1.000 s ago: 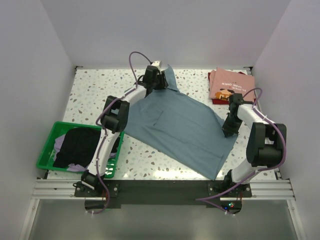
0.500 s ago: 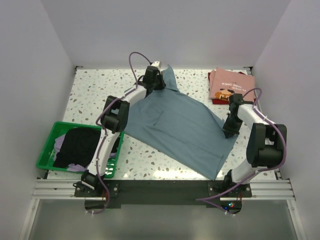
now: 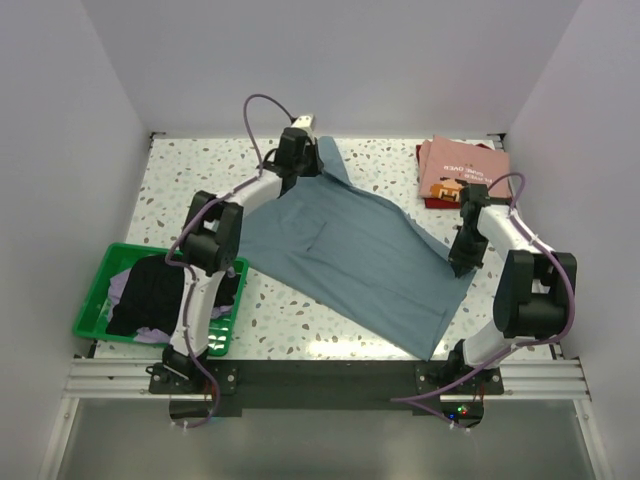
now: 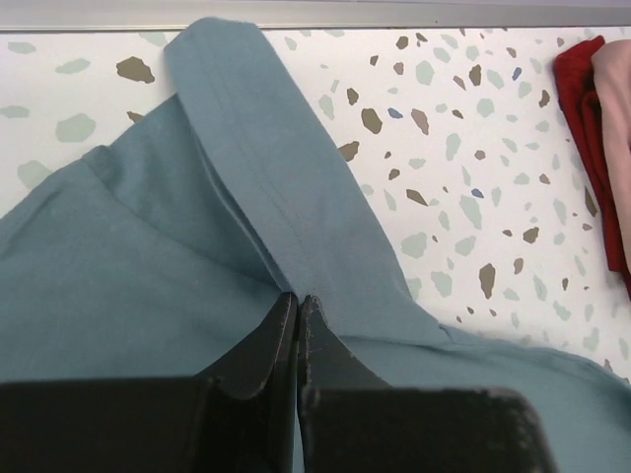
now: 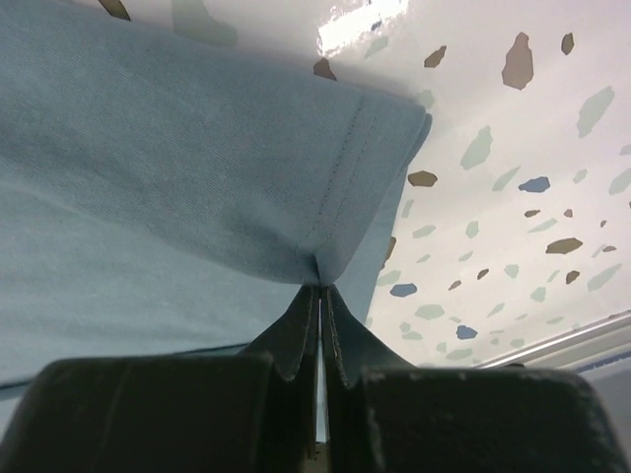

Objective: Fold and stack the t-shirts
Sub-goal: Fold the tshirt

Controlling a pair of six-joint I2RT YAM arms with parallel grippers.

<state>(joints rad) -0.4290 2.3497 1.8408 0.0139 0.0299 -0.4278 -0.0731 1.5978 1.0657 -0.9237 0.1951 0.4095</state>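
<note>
The grey-blue t-shirt (image 3: 345, 250) lies spread on the speckled table, slanting from far left to near right. My left gripper (image 3: 301, 160) is shut on its far sleeve edge (image 4: 276, 197), jaws pinched on the cloth (image 4: 298, 296). My right gripper (image 3: 460, 262) is shut on its bottom hem (image 5: 355, 177), jaws closed on the fold (image 5: 322, 288). A folded pink t-shirt with a small print (image 3: 462, 168) lies on a dark red one (image 3: 424, 160) at the far right. Black (image 3: 160, 290) and lavender (image 3: 152, 335) shirts lie in the basket.
A green mesh basket (image 3: 92, 300) stands at the near left. The dark red and pink stack also shows at the right edge of the left wrist view (image 4: 596, 128). The table's far rim (image 4: 315, 12) is close behind the left gripper.
My left gripper has moved left and a little farther back, pulling the grey-blue shirt's far sleeve and upper edge with it. The right gripper has held nearly still.
</note>
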